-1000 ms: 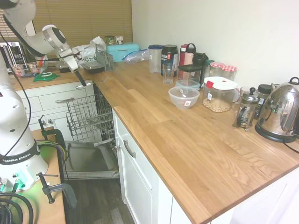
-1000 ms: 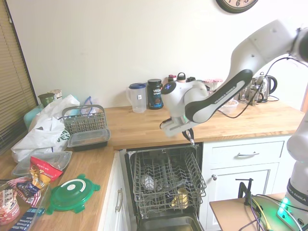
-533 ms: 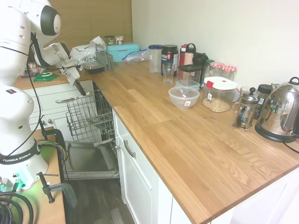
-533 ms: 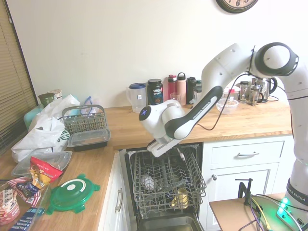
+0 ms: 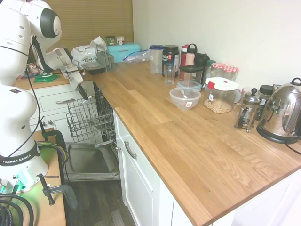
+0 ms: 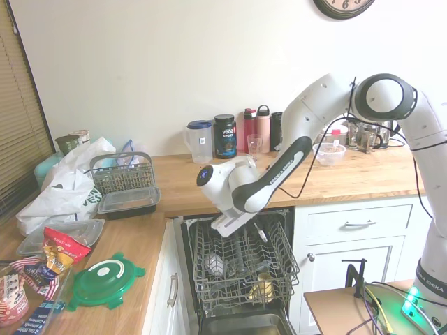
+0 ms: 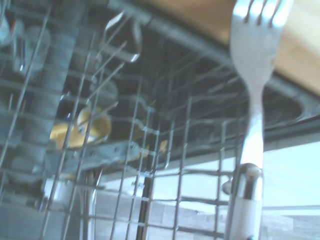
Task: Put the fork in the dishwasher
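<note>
Fork held above the open dishwasher rack.

The gripper (image 6: 257, 228) hangs low over the dishwasher (image 6: 241, 262), just under the edge of the wooden counter (image 6: 209, 185), and its jaws are clamped on the fork (image 7: 252, 95) — the pale handle rises from between them and the tines point away from the wrist, toward the counter edge. In the second exterior view the fork (image 6: 260, 231) is only a thin slanted line over the right side of the wire rack (image 6: 269, 258). I cannot tell if it touches the wires. Inside the rack lie a yellow object (image 6: 263, 287) and a rounded glass item (image 6: 215, 264). The dishwasher door (image 5: 89, 162) is folded down.
</note>
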{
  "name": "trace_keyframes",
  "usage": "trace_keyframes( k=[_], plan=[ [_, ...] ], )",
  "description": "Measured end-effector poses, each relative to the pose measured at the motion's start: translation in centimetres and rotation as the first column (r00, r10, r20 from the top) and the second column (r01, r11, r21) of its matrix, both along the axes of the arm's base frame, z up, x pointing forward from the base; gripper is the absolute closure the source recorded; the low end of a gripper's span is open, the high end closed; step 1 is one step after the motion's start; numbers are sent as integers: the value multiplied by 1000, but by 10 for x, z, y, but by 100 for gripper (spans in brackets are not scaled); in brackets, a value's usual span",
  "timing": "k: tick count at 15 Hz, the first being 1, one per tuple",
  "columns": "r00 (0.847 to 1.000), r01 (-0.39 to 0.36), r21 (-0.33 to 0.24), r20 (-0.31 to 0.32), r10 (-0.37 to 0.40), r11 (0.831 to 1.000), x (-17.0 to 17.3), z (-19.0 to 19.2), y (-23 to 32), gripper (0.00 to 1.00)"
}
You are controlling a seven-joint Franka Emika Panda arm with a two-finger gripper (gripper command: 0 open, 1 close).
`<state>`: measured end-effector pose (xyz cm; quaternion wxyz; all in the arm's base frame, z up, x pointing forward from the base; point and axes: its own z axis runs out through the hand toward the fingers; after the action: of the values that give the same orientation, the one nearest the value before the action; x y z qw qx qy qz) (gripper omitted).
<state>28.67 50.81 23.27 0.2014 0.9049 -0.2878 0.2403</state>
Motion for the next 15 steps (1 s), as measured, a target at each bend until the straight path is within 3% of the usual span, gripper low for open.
trace_keyframes(
  k=[3,12,13,15],
  plan=[
    [999,-10,5,-30,10,1000,-10,-18,-7,100],
    [994,-6,-25,-112,3,1000,10,-80,-25,100],
    [993,-5,-26,-121,2,1000,12,-84,-22,0],
    [991,-3,-23,-131,0,1000,17,-87,-18,0]
  ],
)
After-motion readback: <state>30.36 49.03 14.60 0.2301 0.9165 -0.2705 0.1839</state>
